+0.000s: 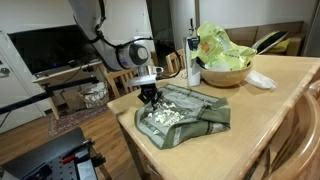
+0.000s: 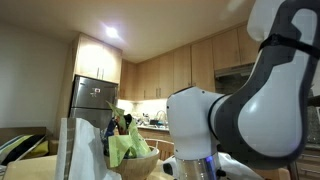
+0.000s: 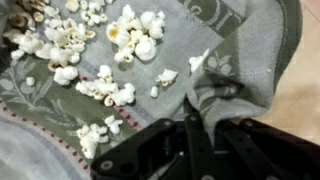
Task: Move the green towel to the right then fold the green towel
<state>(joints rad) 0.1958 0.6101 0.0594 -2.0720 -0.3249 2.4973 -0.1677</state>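
The gripper [image 3: 190,120] pinches narrow on the towel [image 3: 250,60], which lies by the table [image 1: 270,105] edge. Dragging it could scatter the popcorn [image 3: 135,35] on top, or the thin pinch could slip.

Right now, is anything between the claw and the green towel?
Nothing visible does: the claw sits pinched on the edge of the green towel. Popcorn lies scattered on the towel beside the claw, though, and a wooden bowl stands apart on the table.
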